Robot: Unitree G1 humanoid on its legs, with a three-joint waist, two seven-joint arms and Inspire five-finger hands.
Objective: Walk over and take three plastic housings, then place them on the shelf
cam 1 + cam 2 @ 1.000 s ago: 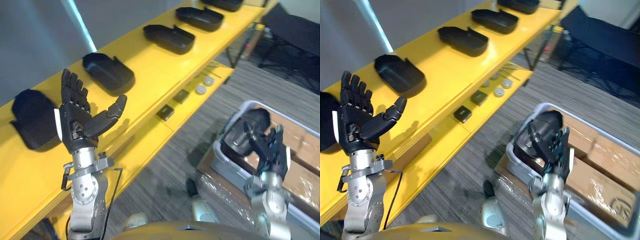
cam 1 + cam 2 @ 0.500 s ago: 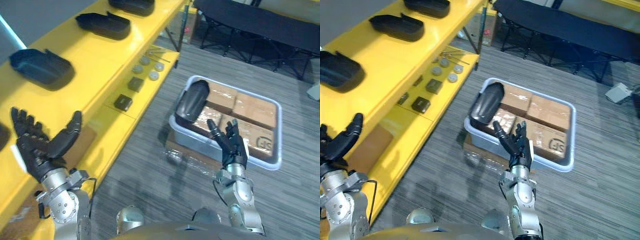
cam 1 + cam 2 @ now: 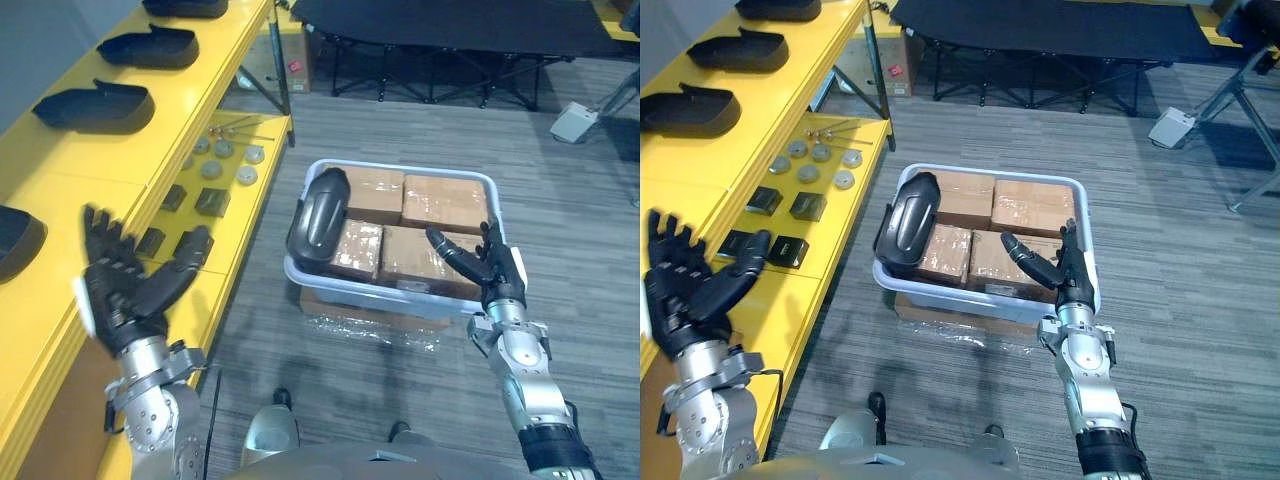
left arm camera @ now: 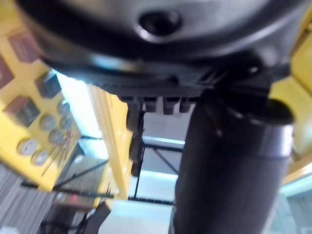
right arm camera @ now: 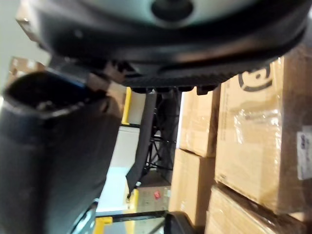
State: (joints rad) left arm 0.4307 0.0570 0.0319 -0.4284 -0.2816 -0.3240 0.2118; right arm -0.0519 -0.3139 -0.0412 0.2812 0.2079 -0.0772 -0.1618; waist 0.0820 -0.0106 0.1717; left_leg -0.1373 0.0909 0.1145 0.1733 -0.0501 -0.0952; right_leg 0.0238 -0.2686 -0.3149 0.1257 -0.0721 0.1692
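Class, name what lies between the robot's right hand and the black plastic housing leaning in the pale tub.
Brown cardboard boxes in the pale tub lie between the right hand and the black plastic housing, seen in the left eye view.

No legible txt; box (image 5: 243, 126) print unreadable

Ctr frame: black housing (image 3: 318, 218) leans in grey bin (image 3: 370, 292) w/ boxes (image 3: 445, 203); left hand (image 3: 122, 298) lower L, right hand (image 3: 495, 278) lower R, fingers spread.
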